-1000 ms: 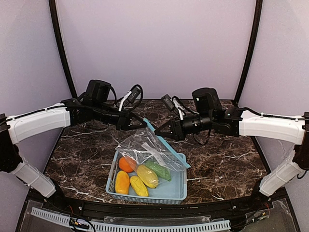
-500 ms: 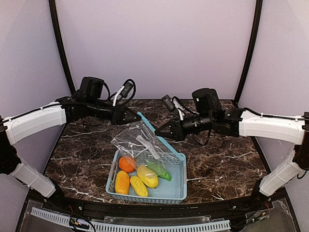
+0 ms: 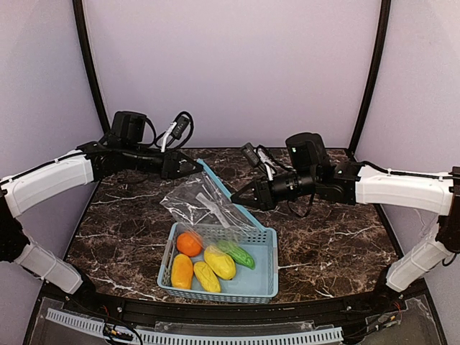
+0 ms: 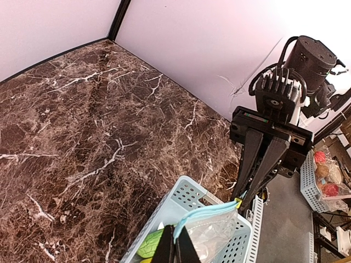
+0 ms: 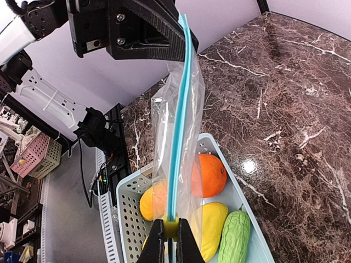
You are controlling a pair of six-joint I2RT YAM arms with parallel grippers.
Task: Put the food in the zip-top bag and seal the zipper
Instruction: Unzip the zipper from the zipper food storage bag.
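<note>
The clear zip-top bag [image 3: 205,205] hangs empty above the far left corner of the light blue basket [image 3: 267,284]. My left gripper [image 3: 192,167] is shut on the far end of its light blue zipper [image 5: 180,126]. My right gripper [image 3: 241,197] is shut on the yellow slider partway along the strip. The strip runs taut between them. The food lies in the basket: a round orange [image 3: 189,244], three yellow fruits [image 3: 220,261] and a green pod [image 3: 236,253]. In the left wrist view my fingers [image 4: 164,251] pinch the strip above the bag [image 4: 216,233].
The basket stands at the near middle of the dark marble table [image 3: 122,230]. Purple walls and black posts close in the back and sides. Off the table, the left wrist view shows a white basket of small items [image 4: 323,175].
My left gripper has drawn back and to the left, lifting the bag off the food and stretching its zipper edge straight. The right gripper has barely moved.
</note>
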